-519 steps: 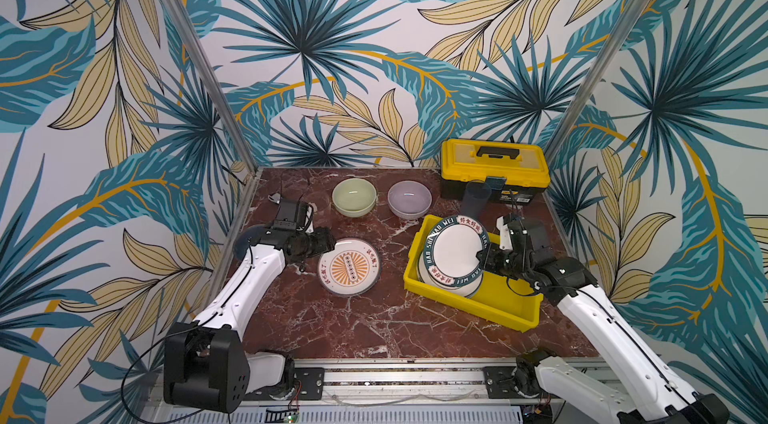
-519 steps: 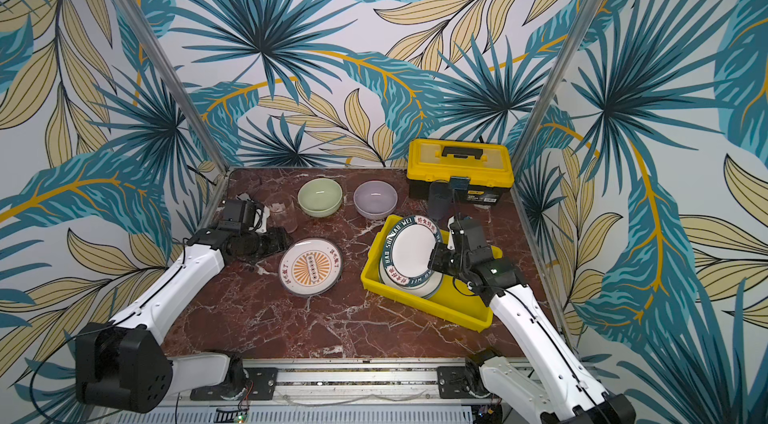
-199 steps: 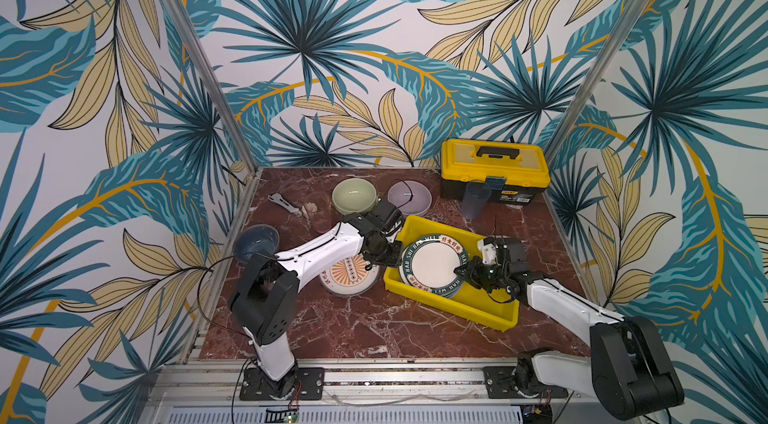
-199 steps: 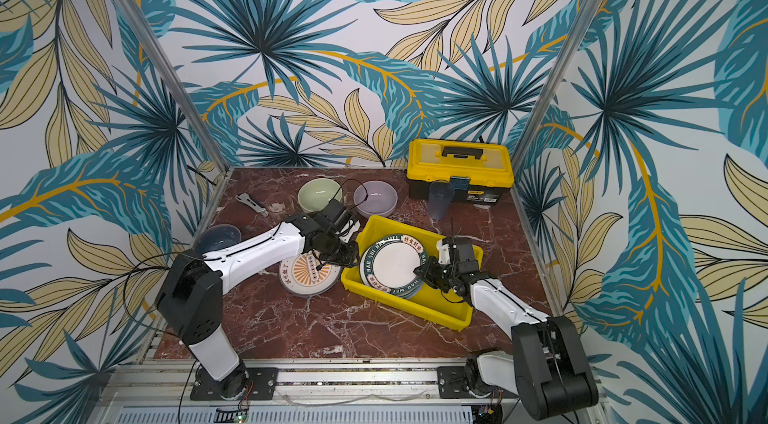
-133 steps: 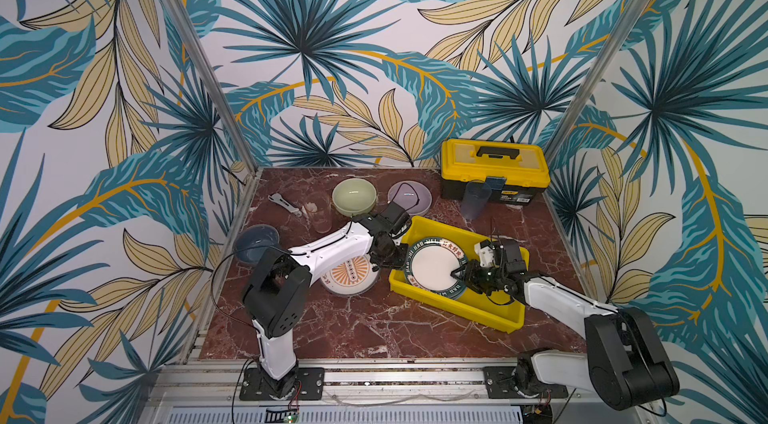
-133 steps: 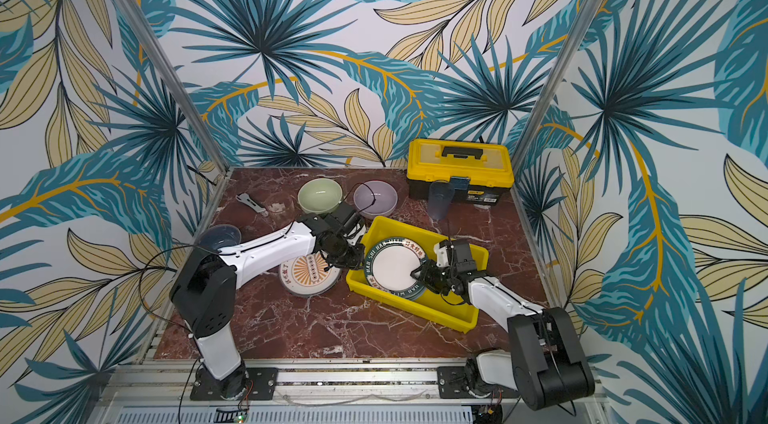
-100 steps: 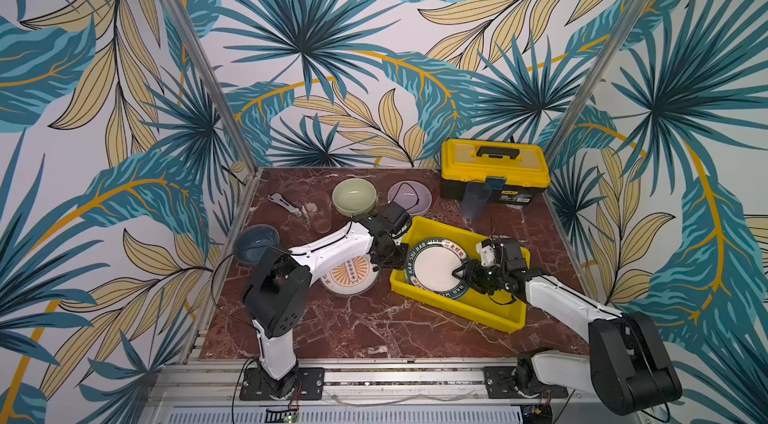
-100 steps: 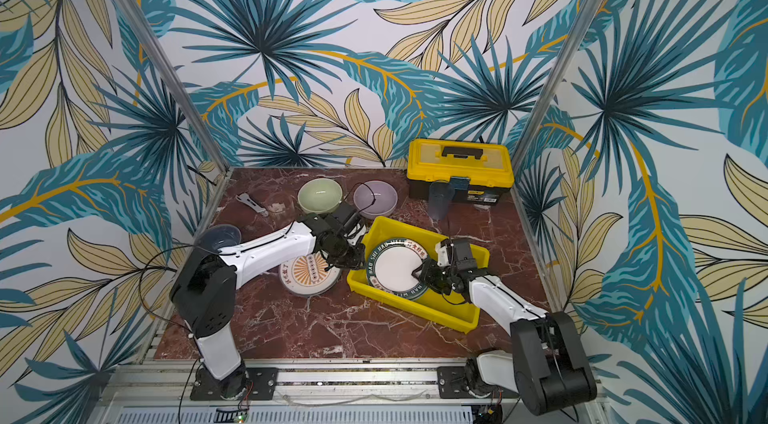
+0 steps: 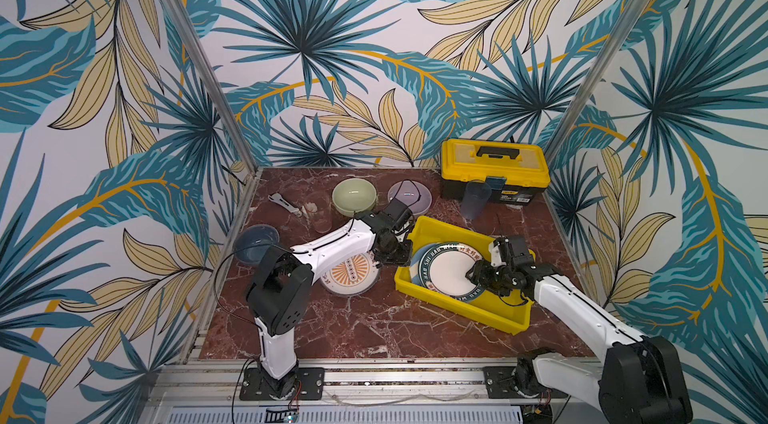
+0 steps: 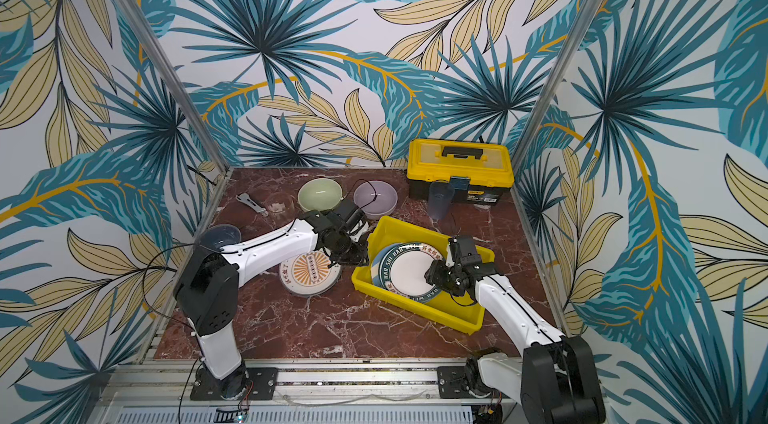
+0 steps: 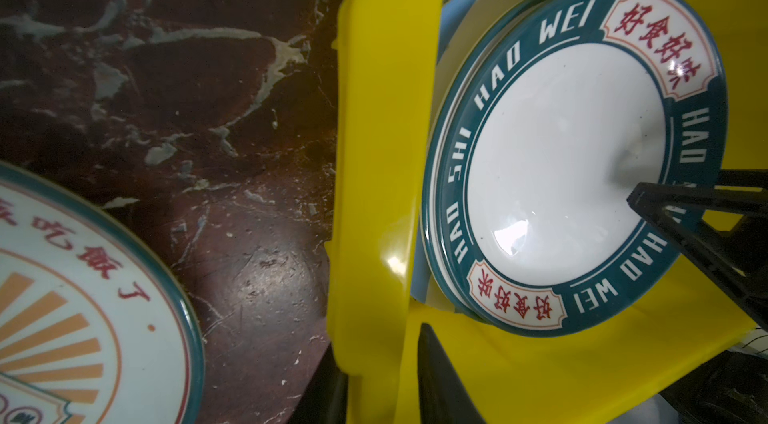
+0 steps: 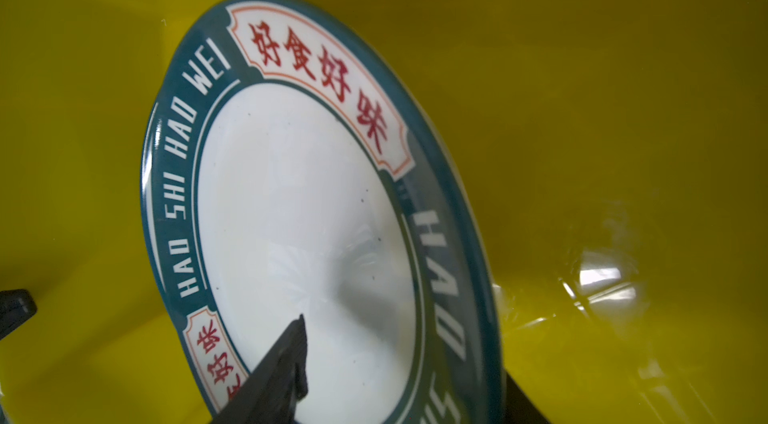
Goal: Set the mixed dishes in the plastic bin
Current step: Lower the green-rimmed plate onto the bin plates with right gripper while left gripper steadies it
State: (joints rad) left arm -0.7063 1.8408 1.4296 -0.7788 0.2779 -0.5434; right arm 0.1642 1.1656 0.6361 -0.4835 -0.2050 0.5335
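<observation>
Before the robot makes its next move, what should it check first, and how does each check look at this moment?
1. The lettered plate lies inside the plastic bin: ok.
2. The right claw is free of that plate: ok, its fingers stand apart on either side of the rim.
3. The left claw steadies the bin: ok, it straddles the bin's wall.
4. That plate sits flat: cannot tell; it leans on a striped plate underneath.
5. The sunburst plate is in the bin: not ok, it lies on the table.
6. The green bowl and lilac bowl are in the bin: not ok, both are on the table.
</observation>
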